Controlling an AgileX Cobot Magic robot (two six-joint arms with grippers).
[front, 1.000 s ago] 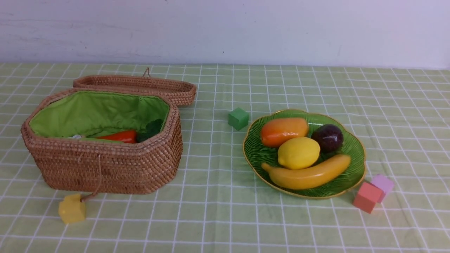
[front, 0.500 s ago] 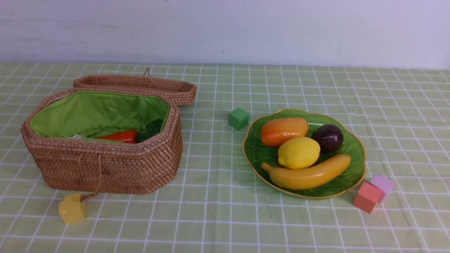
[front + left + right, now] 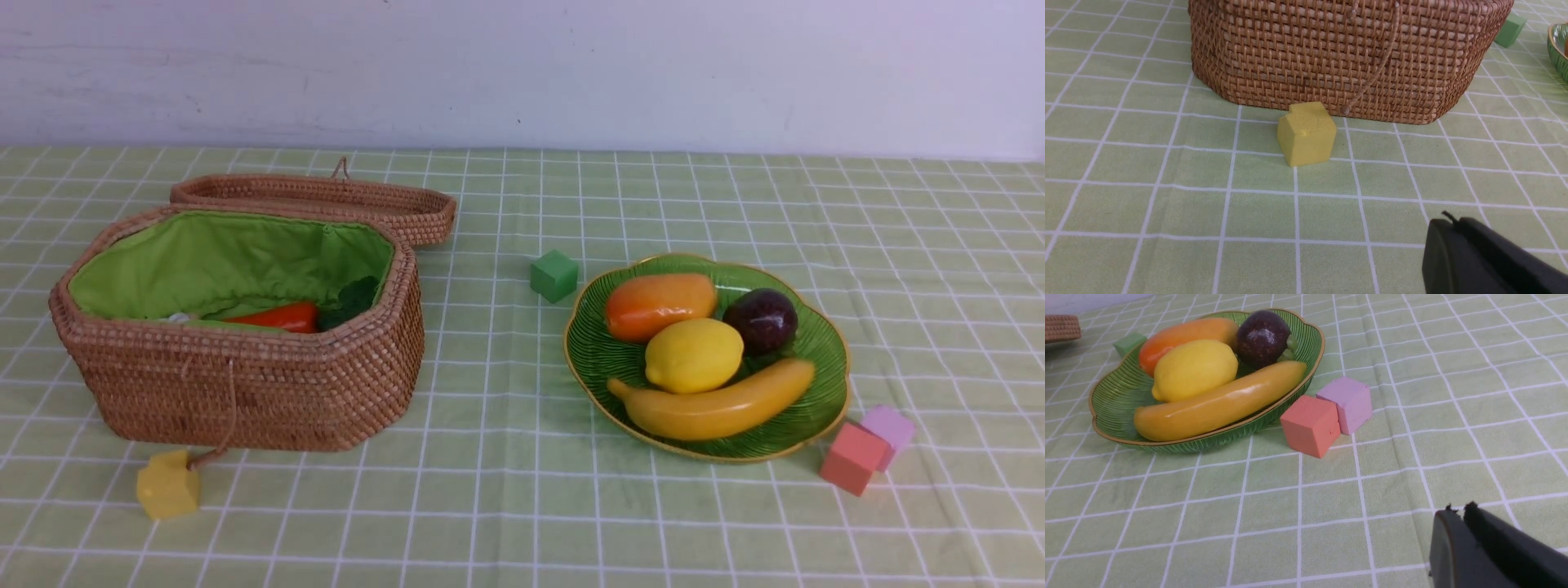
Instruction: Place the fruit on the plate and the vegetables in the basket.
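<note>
Plate (image 3: 820, 339), desk's right half: banana (image 3: 718, 404), lemon (image 3: 694, 355), mango (image 3: 660, 305), purple ball (image 3: 761, 320). Basket (image 3: 245, 384), left half, lid open: red pepper inside; other vegetables hidden. Left gripper (image 3: 1447, 237) fingers closed, empty. Right gripper (image 3: 1457, 528) fingers together, empty.

Banana (image 3: 718, 407), lemon (image 3: 694, 355), mango (image 3: 657, 305), purple ball (image 3: 761, 320) on green plate (image 3: 824, 351); red pepper inside open wicker basket (image 3: 245, 384).

Left pincer (image 3: 1447, 222) and right pincer (image 3: 1459, 512) both hover low, jaws together, holding nothing.
</note>
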